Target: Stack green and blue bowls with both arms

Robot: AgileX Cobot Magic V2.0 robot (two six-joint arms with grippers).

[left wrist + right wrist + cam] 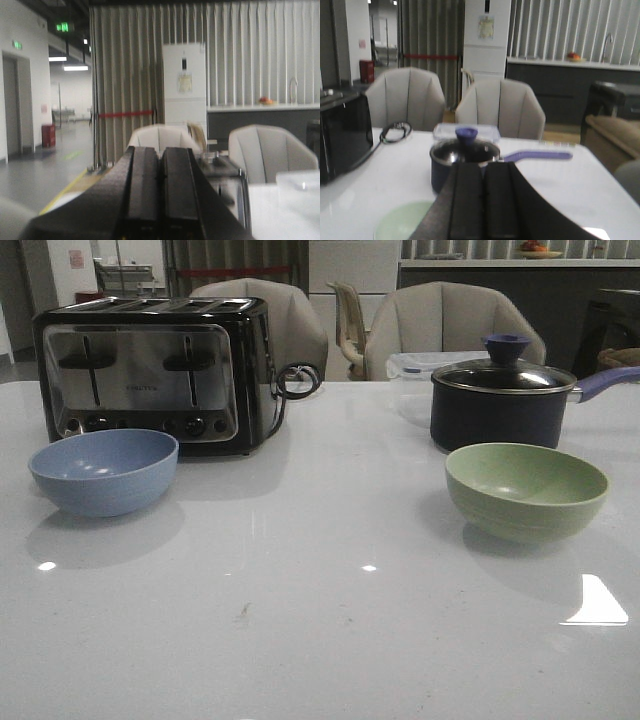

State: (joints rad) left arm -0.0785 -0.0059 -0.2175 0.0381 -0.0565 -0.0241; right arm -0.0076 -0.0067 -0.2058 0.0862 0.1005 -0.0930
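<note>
Side by side on the white desk (320,640), the blue bowl (104,471) sits at nine o'clock before a toaster (150,370), the green bowl (526,490) at three beside a saucepan (503,400) — left end effector (160,192) and right end effector (484,202) both nearly closed.

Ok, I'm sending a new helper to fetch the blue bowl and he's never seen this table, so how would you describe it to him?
Find the big chrome and black toaster at the table's back left. Just in front of it, toward the left edge, sits the blue bowl, upright and empty. It is matte dusty grey-blue, unlike the pale green bowl on the right, which sits before a dark lidded saucepan.
</note>
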